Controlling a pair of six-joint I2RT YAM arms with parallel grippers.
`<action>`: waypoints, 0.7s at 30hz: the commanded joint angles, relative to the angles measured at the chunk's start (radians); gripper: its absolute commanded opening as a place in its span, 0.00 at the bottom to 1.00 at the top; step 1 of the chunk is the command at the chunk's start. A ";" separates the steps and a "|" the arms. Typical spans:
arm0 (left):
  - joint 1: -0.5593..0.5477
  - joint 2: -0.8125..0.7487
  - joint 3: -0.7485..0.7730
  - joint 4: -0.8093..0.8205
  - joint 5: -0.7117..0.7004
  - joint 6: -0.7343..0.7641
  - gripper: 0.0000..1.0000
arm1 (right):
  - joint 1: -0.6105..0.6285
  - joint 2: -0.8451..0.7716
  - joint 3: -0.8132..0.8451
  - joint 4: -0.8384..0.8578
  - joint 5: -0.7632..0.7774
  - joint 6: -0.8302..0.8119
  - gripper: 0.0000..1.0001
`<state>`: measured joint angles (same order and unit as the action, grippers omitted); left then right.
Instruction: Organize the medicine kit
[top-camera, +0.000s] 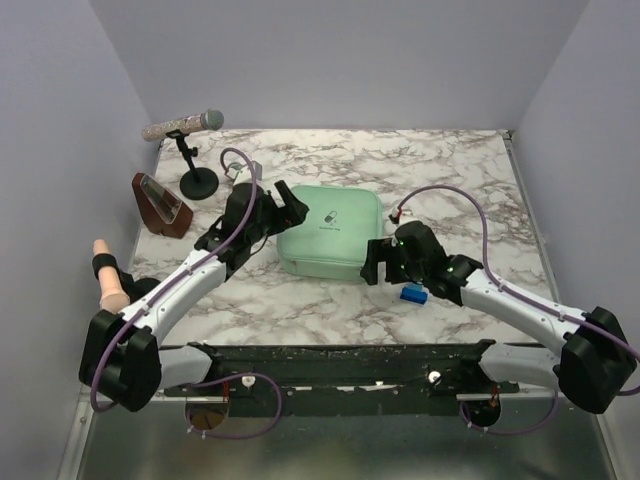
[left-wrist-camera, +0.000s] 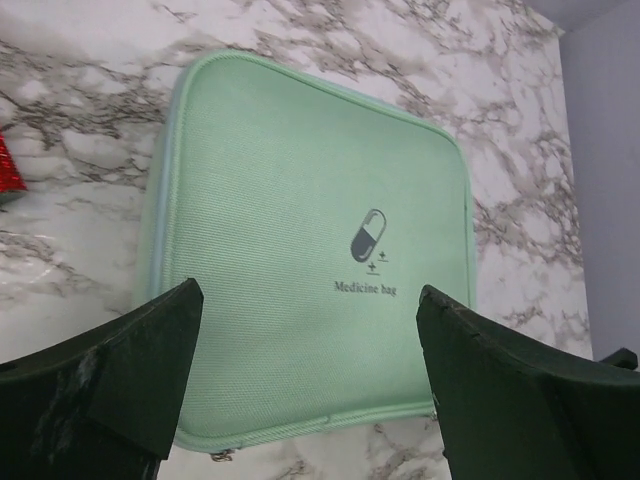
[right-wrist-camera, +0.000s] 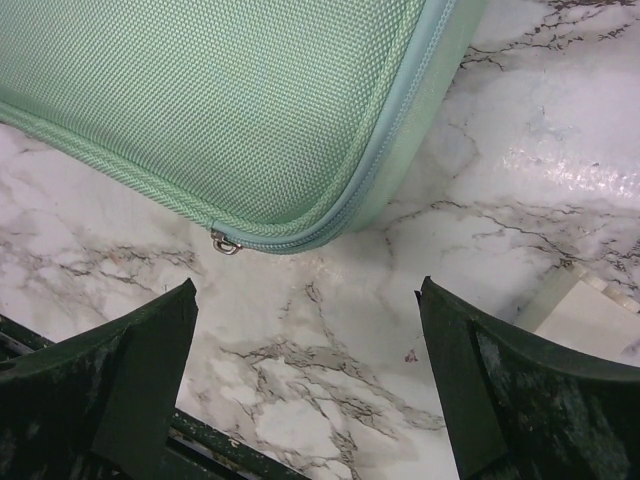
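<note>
The medicine kit (top-camera: 330, 232) is a mint-green zipped case lying shut on the marble table, with a pill logo and "Medicine bag" on its lid. My left gripper (top-camera: 283, 207) hovers open at the kit's left edge. In the left wrist view the kit (left-wrist-camera: 290, 200) fills the space ahead of the open gripper (left-wrist-camera: 308, 292). My right gripper (top-camera: 376, 260) is open and empty by the kit's near right corner. The right wrist view shows that corner (right-wrist-camera: 220, 100), a metal zipper pull (right-wrist-camera: 225, 242), and bare marble between the open gripper's fingers (right-wrist-camera: 305, 290).
A small blue object (top-camera: 413, 294) lies under the right arm. A microphone on a black stand (top-camera: 197, 180) and a brown wedge-shaped object (top-camera: 160, 205) stand at the back left. A pink object (top-camera: 105, 275) is at the left edge. A white box edge (right-wrist-camera: 590, 310) lies right of the right gripper.
</note>
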<state>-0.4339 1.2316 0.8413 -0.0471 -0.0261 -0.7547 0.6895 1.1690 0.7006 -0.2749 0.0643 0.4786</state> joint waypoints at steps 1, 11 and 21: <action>-0.107 0.014 0.031 -0.023 0.008 -0.025 0.96 | 0.033 0.003 0.019 -0.026 0.075 -0.017 1.00; -0.207 0.186 0.093 -0.037 -0.031 -0.018 0.94 | 0.050 0.188 0.143 -0.047 0.135 -0.017 1.00; -0.206 0.255 0.074 -0.059 -0.061 -0.021 0.92 | 0.050 0.140 0.134 -0.196 0.304 -0.005 0.98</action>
<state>-0.6415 1.4658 0.9356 -0.0731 -0.0525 -0.7746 0.7444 1.3682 0.8688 -0.3634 0.2131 0.4747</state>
